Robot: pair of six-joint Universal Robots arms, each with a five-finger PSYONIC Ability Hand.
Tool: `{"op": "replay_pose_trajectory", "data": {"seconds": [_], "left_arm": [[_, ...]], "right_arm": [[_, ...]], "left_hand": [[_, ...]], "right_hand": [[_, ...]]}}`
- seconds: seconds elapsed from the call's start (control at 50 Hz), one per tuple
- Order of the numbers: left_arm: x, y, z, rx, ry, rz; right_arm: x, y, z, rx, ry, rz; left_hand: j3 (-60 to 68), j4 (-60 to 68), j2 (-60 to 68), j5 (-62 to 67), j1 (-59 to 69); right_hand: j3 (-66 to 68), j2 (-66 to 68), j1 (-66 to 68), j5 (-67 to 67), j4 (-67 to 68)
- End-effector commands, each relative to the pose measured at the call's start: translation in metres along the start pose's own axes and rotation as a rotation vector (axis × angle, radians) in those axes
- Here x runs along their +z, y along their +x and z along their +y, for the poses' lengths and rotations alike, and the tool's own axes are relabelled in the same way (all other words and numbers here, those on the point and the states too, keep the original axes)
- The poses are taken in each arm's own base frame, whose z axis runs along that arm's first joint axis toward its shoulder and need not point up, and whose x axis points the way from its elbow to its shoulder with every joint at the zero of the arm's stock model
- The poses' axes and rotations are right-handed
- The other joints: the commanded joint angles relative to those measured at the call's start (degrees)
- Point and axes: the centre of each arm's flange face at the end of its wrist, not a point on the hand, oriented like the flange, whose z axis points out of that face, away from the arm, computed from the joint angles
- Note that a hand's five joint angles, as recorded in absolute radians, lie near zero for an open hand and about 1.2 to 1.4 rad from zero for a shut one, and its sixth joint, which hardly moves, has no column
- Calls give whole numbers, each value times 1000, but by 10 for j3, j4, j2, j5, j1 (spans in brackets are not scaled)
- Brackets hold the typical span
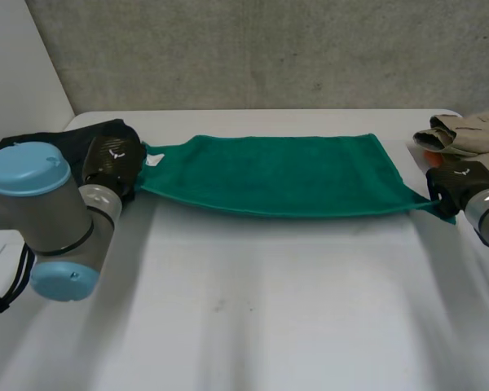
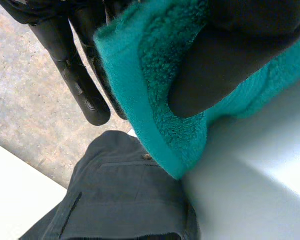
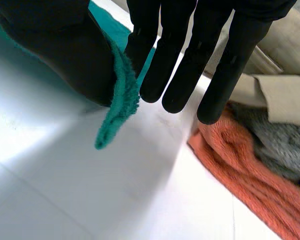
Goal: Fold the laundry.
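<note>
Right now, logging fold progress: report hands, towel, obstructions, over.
Left hand shut on green towel's left corner; right hand shut on right corner. Towel stretched between them over table. Dark garment beside left hand, clothes pile beside right.

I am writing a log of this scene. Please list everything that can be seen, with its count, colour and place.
green towel: one, green, stretched across the far part of the table between the two hands.
dark garment: one, black-grey, at the table's far left corner, beside the left hand.
beige garment: one, beige, at the far right corner, behind the right hand.
orange cloth: one, orange, near the right hand's fingertips, next to the beige garment.
grey cloth: one, grey, between the orange cloth and the beige garment.
table: one, white.
wall: one, grey, behind the table.
left hand: one, black, pinching the towel's left end.
right hand: one, black, pinching the towel's right corner.
</note>
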Motion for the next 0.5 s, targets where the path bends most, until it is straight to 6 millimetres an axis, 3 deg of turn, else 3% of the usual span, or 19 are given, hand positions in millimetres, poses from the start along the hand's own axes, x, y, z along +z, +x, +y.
{"op": "replay_pose_trajectory", "data": {"seconds": [0.02, 0.16, 0.22, 0.26, 0.34, 0.4, 0.5], "left_arm": [[-36, -4, 0, 10, -31, 24], [-77, -1, -2, 24, -66, 101], [-104, -1, 0, 32, -140, 153], [-126, 0, 4, 39, -213, 202], [-162, 3, 11, 57, -346, 293], [-178, 7, 19, 75, -420, 345], [-179, 10, 23, 100, -433, 361]], "right_arm": [[-25, 10, -1, -27, -75, -62], [-49, 8, 11, -142, -178, -154], [-65, 12, 11, -199, -222, -169], [-88, 22, 5, -275, -257, -166], [-125, 33, 11, -423, -374, -199], [-142, 32, 16, -530, -421, -247], [-138, 32, 17, -517, -406, -216]], "left_hand": [[115, 110, 112, 121, 136], [115, 110, 112, 121, 136], [115, 110, 112, 121, 136], [115, 110, 112, 121, 136], [115, 110, 112, 121, 136], [115, 110, 112, 121, 136], [115, 110, 112, 121, 136]], "right_hand": [[118, 121, 149, 139, 115], [118, 121, 149, 139, 115], [118, 121, 149, 139, 115], [118, 121, 149, 139, 115], [118, 121, 149, 139, 115], [118, 121, 149, 139, 115], [118, 121, 149, 139, 115]]}}
